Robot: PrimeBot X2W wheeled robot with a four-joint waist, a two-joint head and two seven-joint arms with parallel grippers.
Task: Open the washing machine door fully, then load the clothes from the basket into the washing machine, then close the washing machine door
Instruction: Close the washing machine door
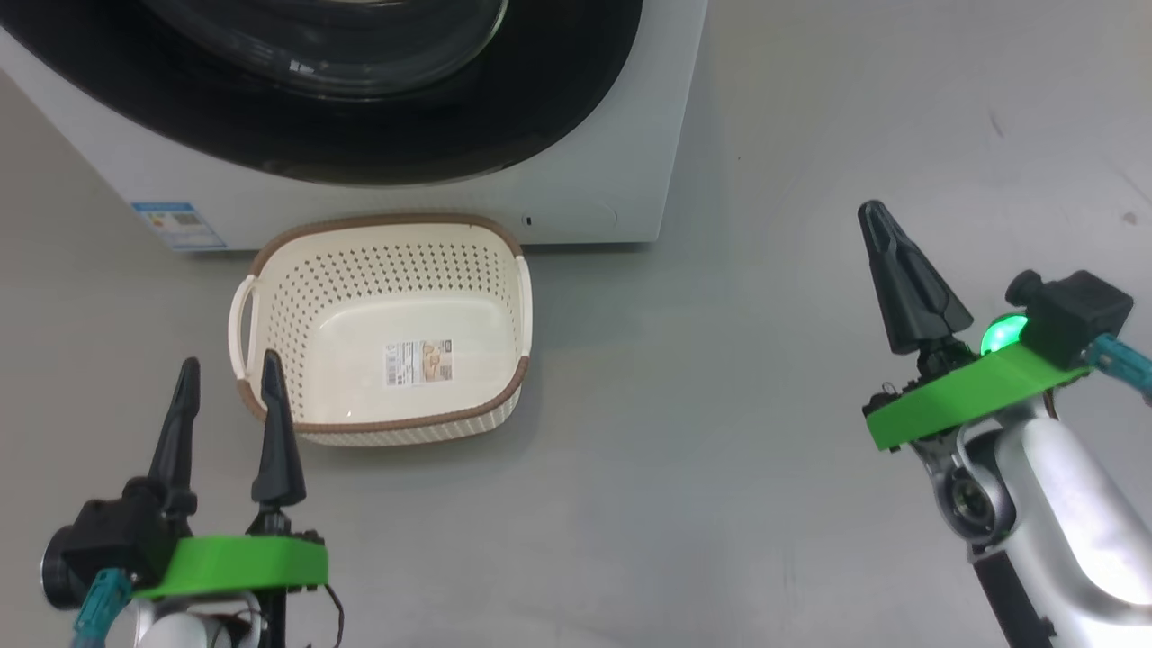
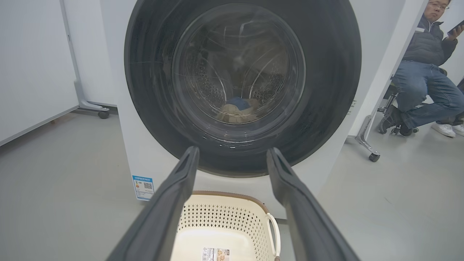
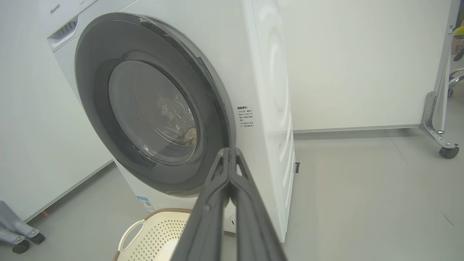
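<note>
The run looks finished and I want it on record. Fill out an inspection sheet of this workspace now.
Surface: smooth grey floor.
Job's things: washing machine door shut on the washing machine; clothes lie inside, behind the glass; basket empty, label on its floor.
Clutter: nothing seen.
Grippers: left gripper fingers apart, holding nothing; right gripper fingers pressed together, holding nothing.
Cables: teal cable at the left wrist, another at the right.
Surroundings: seated person and wheeled white panels near the machine.
</note>
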